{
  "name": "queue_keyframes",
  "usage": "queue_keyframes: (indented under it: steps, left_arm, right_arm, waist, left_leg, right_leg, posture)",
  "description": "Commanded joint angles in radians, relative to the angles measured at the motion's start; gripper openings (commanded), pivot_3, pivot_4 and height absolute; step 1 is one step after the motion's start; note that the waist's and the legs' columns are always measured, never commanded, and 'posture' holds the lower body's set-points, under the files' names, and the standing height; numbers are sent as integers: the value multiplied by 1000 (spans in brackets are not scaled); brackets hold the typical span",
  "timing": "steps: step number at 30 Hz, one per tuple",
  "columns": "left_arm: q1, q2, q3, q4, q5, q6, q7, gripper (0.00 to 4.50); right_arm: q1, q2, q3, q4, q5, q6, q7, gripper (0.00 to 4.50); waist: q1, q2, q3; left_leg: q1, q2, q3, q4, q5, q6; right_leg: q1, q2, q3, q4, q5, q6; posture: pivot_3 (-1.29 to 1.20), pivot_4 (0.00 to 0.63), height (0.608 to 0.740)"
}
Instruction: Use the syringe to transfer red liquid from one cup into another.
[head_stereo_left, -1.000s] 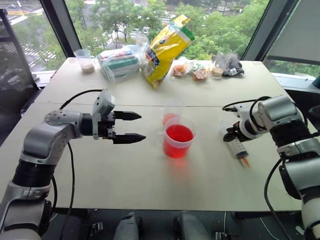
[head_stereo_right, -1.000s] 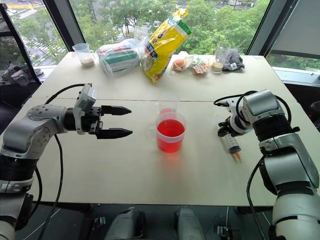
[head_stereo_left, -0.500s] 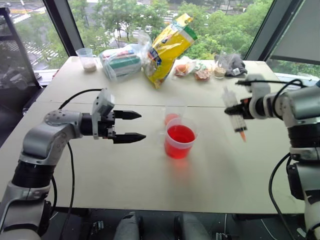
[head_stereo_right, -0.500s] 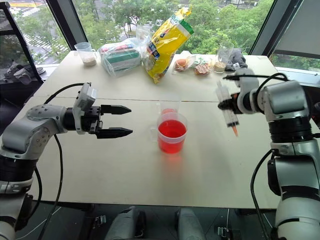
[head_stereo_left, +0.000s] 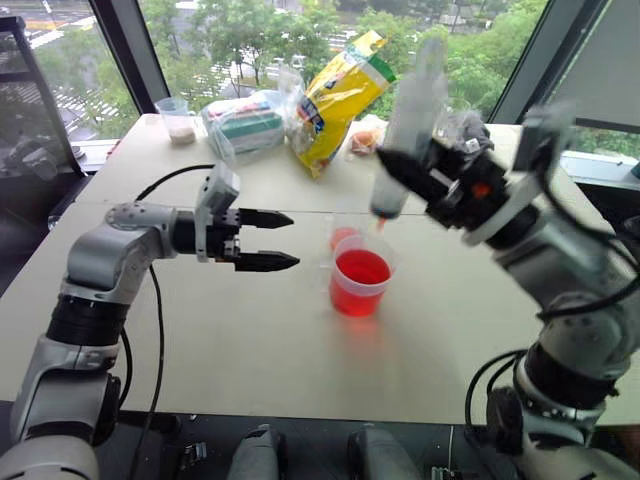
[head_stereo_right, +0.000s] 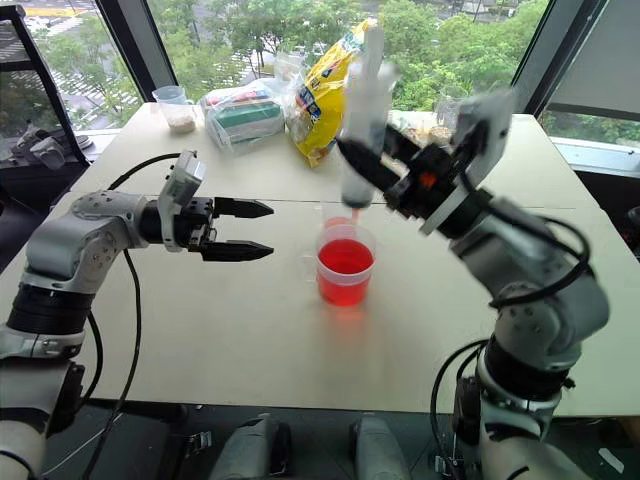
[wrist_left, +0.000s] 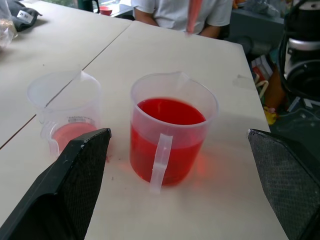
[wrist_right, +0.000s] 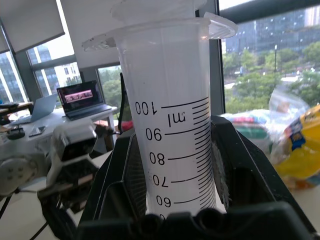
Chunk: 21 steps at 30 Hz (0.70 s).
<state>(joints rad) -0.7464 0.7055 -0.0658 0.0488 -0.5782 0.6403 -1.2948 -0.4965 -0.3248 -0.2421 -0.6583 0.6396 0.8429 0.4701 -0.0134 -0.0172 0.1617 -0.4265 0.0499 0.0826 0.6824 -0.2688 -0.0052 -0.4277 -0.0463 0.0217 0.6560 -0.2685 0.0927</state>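
The syringe (head_stereo_left: 405, 130) stands upright in the air with its orange-red tip (head_stereo_left: 381, 222) pointing down just above the cups. My right gripper (wrist_right: 172, 195) is shut on its barrel, whose scale marks face the wrist camera. Below it the wide handled cup (head_stereo_left: 358, 285) holds red liquid (wrist_left: 170, 111). The narrower clear cup (wrist_left: 67, 120) with a reddish bottom stands right behind it, touching or nearly so. My left gripper (head_stereo_left: 292, 240) hovers open to the left of the cups and points at them, its fingers (wrist_left: 75, 190) wide apart with nothing between them.
Along the table's far edge lie a yellow bag (head_stereo_left: 335, 100), clear bags (head_stereo_left: 245, 125), small snack packs and a cup with beige contents (head_stereo_left: 178, 120). A person in a white shirt (wrist_left: 180, 12) sits past the table's right side.
My right arm has swung the syringe up and left from the table's right side to above the cups and turned it upright. The left gripper has hardly moved.
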Motion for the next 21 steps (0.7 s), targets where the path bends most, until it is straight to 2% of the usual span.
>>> queue_keyframes:
  steps: [1,8,15,21]
  left_arm:
    - [-33,7,7,-7,4,-6,-17,4500]
    - [-38,16,13,-50,-14,30,-25,4500]
    - [-79,-9,45,-53,-37,55,1,4500]
    - [-232,-91,81,24,-104,107,24,4500]
  right_arm:
    - [61,16,88,33,-112,-216,23,1383]
    - [212,43,218,187,-274,-512,54,1383]
    - [255,51,266,212,-302,-575,44,1383]
    - [267,40,290,218,-319,-592,45,1383]
  waist:
    - [-3,0,0]
    - [-2,0,0]
    - [-1,0,0]
    - [2,0,0]
  left_leg:
    - [0,0,0,0,0,0]
    - [1,0,-1,0,0,0]
    - [1,0,-1,0,0,0]
    - [0,0,-1,1,0,0]
  right_leg:
    - [0,0,0,0,0,0]
    - [0,1,0,0,0,0]
    - [0,1,0,1,0,0]
    - [1,0,0,0,0,0]
  posture:
    - [0,150,740]
    - [0,150,740]
    - [0,150,740]
    - [0,150,740]
